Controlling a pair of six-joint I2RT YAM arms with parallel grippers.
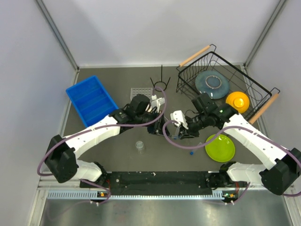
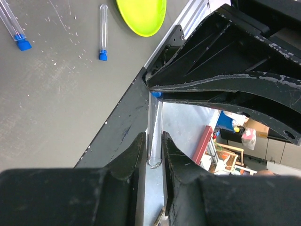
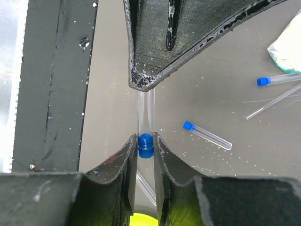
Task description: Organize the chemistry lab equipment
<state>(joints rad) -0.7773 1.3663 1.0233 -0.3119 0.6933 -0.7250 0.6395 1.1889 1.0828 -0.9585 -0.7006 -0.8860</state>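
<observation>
**A:** What does the left arm point(image 1: 99, 129) hide?

**B:** The near part of the grid rack point(image 1: 140, 90). The left pincer point(image 2: 153, 141) is clamped on the round end of a clear tube point(image 2: 155, 117), held between the two arms over the middle of the surface point(image 2: 56, 108).

**A:** And the other end?

**B:** Its blue cap point(image 3: 145, 145) is pinched in the right pincer point(image 3: 145, 140). From above, the tube can just be made out.

**A:** Farther right?

**B:** Loose tubes point(image 3: 207, 134) lie on the surface. The cream-filled piece point(image 3: 288, 47) is cut off by the frame edge.
</observation>
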